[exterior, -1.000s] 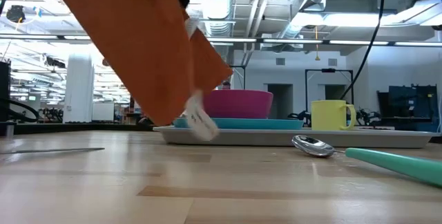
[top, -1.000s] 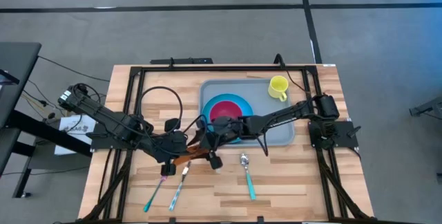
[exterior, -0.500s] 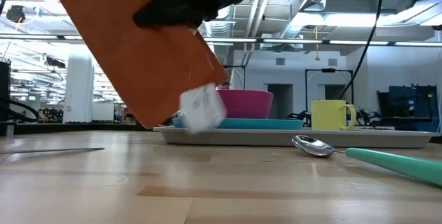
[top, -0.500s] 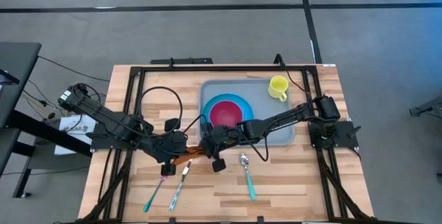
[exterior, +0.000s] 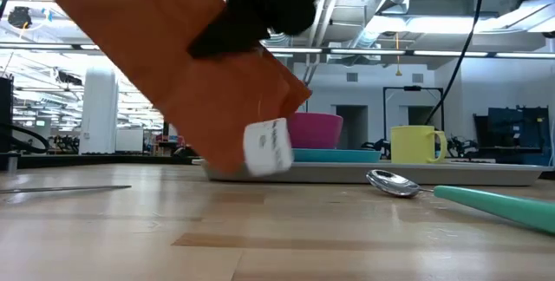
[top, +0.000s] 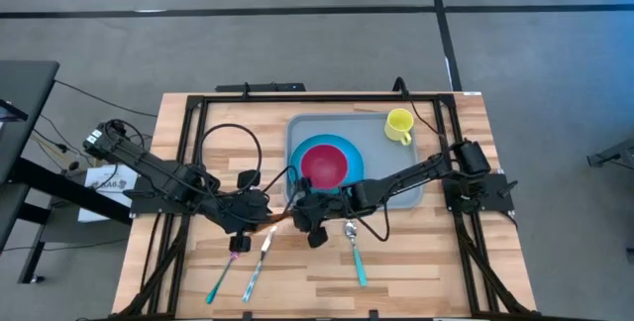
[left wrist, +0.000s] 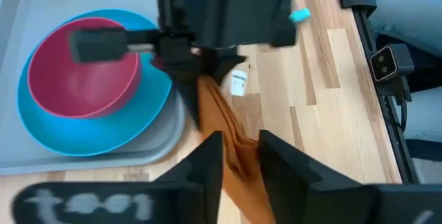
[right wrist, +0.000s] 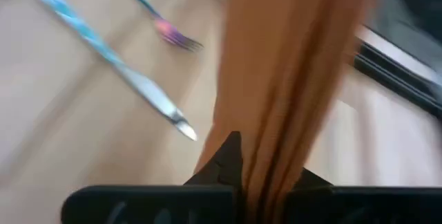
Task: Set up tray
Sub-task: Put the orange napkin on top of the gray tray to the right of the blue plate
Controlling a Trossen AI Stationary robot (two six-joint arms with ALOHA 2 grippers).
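An orange-brown napkin [exterior: 173, 64] hangs slanting between my two grippers, over the table just near and left of the pale grey-blue tray [top: 406, 194]. A white tag [exterior: 267, 147] dangles from it. My right gripper [top: 303, 210] is shut on the napkin. My left gripper [left wrist: 238, 165] stands open, the napkin [left wrist: 231, 141] running between its fingers. The tray holds a blue plate [top: 337, 180], a magenta bowl [top: 323, 162] and a yellow mug [top: 399, 125]. My left gripper has the napkin passing between its parted fingers; whether they touch the cloth I cannot tell. My right gripper pinches a bunched, folded part of the napkin [right wrist: 276, 113] between its two fingers, several layers together. It comes from the table's right, slanting down. The napkin hangs tilted, its lower end low over the table.
A teal-handled spoon [top: 354, 252] lies near the tray's front edge. A fork [top: 226, 271] and a knife [top: 256, 267] lie at the near left. Black frame rails [top: 188, 162] and cables run along both table sides.
My right gripper has moved slightly toward the table's right, down onto the napkin, and has taken hold of it. The napkin has sunk and swung toward the table's right; its tag now hangs a little further right, in front of the tray.
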